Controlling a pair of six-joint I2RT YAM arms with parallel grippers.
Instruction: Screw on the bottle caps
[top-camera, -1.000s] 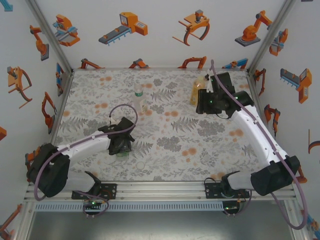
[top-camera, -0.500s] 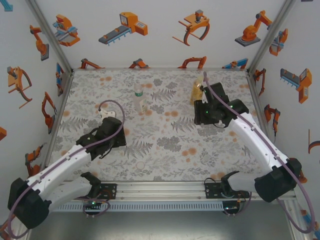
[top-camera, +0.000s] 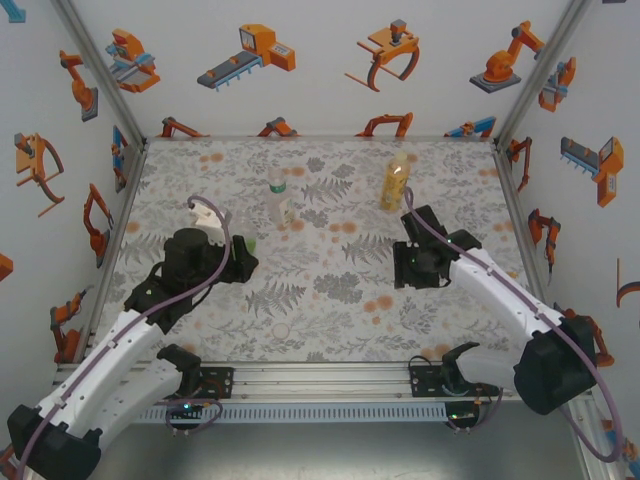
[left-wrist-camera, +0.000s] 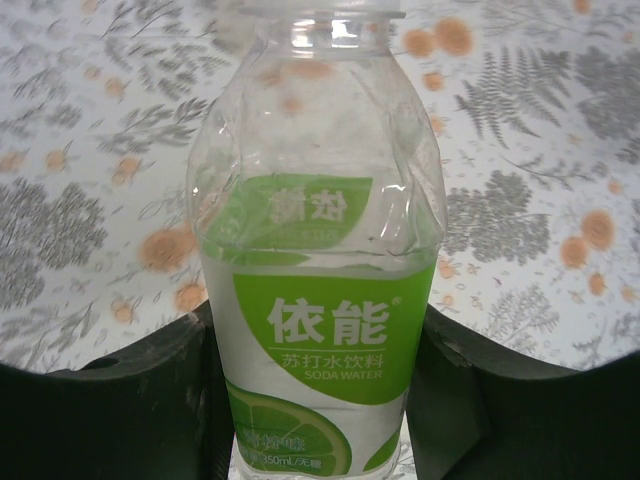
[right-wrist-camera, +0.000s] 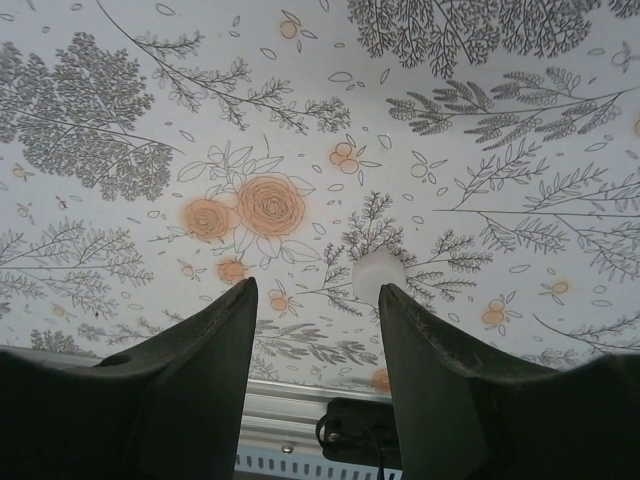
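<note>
Pinching the green-labelled bottle (left-wrist-camera: 318, 290) is the left hand (left-wrist-camera: 315, 395); the right hand (right-wrist-camera: 318, 345) gapes.

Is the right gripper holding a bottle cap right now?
No, the right gripper is open with nothing between its fingers, and a white cap lies loose on the patterned mat beyond them.

Overhead rear view, wrist views near mat (top-camera: 330, 330)

White robot-print walls (top-camera: 320, 95), floral mat (top-camera: 335, 215)
</note>
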